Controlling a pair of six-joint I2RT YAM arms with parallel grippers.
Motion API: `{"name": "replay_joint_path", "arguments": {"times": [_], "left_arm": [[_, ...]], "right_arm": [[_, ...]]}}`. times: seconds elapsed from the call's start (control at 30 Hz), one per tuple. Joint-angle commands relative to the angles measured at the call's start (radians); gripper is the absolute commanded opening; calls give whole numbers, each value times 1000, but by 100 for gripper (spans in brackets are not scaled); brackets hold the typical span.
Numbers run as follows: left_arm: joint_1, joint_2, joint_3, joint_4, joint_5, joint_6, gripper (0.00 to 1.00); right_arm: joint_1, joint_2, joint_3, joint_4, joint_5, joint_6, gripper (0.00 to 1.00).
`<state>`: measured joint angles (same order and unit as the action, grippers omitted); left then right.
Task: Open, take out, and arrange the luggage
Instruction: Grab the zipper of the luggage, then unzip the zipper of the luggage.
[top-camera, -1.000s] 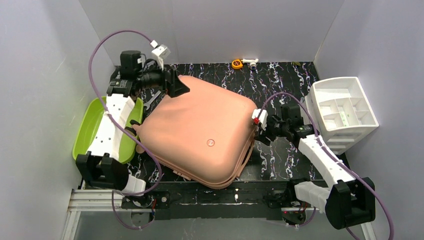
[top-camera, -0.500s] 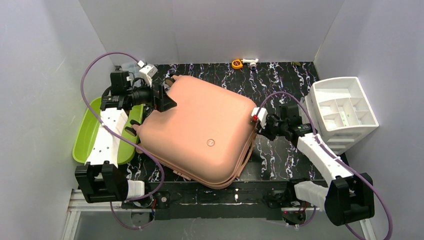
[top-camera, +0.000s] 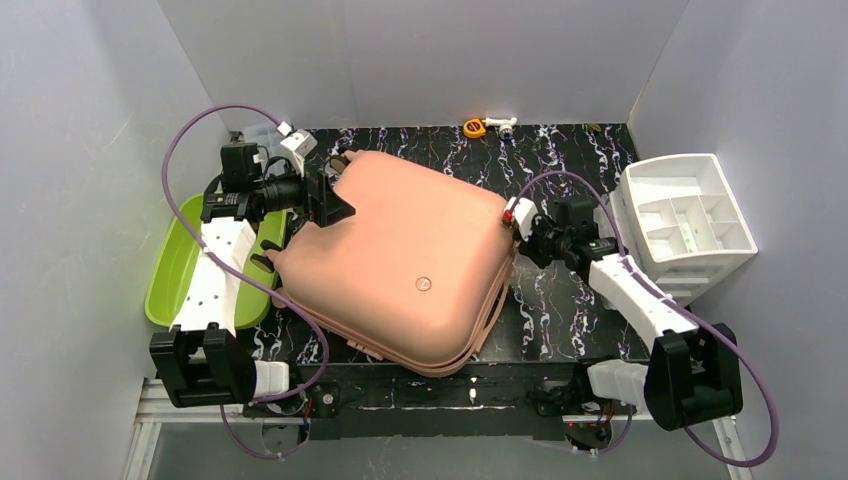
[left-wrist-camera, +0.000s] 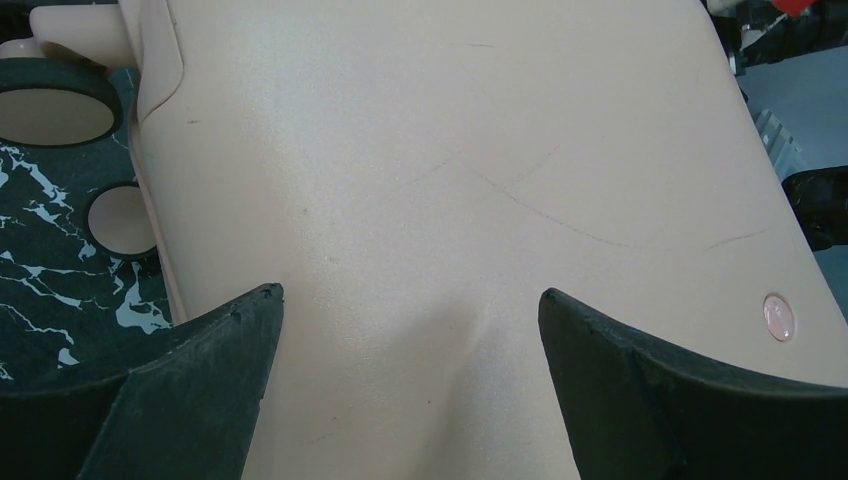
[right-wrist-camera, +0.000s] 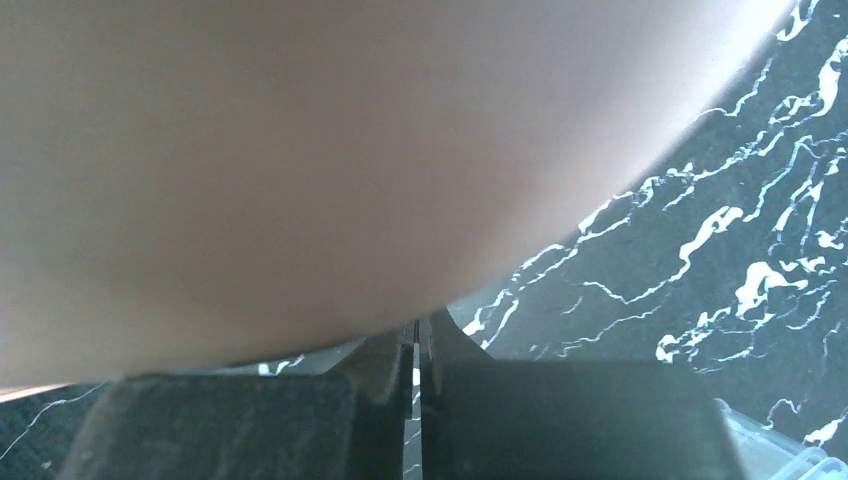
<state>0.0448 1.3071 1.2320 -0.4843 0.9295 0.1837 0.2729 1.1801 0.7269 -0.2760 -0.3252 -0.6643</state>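
Luggage (top-camera: 405, 265) lies closed mid-table, skewed, wheels toward my left; right gripper (top-camera: 522, 232), pinched shut on nothing visible, sits nearer at its right edge, left gripper (top-camera: 332, 200) gaping over far-left corner.

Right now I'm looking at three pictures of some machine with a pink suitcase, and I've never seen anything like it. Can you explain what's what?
These are two robot arms bolted at the near edge of a table. The wide picture looks down from above and behind them. The other two come from a camera on each wrist, so the dark shapes at the bottom are that arm's own fingers. On the table lies a salmon-pink suitcase, with a lime-green tray to its left and a white drawer organizer to its right. The left tool is open, spread over the suitcase's far left corner. The right tool is shut at the suitcase's right edge; nothing shows between its fingers.
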Motion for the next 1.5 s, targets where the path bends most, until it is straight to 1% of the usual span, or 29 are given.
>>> {"name": "replay_joint_path", "arguments": {"times": [0.0,0.1,0.27,0.33,0.43,0.57,0.6,0.67,0.9,1.0,1.07,1.2,1.27,1.4,1.47], "left_arm": [[-2,16,-17,-52,56,30,98],[-2,23,-11,-66,53,45,98],[-2,33,-14,-80,49,69,98],[-2,40,-15,-85,23,85,98],[-1,42,-18,-61,-80,82,98],[5,66,-8,63,-241,-16,98],[6,84,6,80,-277,-42,98],[7,135,49,92,-301,-80,98],[6,399,308,25,-248,-176,98],[5,511,402,10,-287,-246,98],[3,561,446,6,-341,-286,98],[-11,617,494,-9,-481,-358,98],[-27,621,494,-10,-523,-342,98],[-71,627,494,-10,-548,-345,98],[-85,651,528,-40,-564,-340,98]], "right_arm": [[-15,102,104,132,95,19,1],[-15,149,131,180,85,21,1],[-17,191,131,295,66,17,1],[-17,210,138,308,44,18,1],[-20,211,135,305,-15,24,1],[-21,176,86,332,-47,29,1],[-23,171,82,333,-47,29,1],[-31,168,81,331,-49,30,1],[-59,163,87,345,-52,60,1],[-66,169,93,344,-65,64,1],[-68,173,97,341,-73,67,1],[-72,174,94,341,-84,70,1],[-72,170,87,343,-87,70,1],[-74,167,86,347,-93,69,1],[-74,171,90,352,-95,69,1]]}}
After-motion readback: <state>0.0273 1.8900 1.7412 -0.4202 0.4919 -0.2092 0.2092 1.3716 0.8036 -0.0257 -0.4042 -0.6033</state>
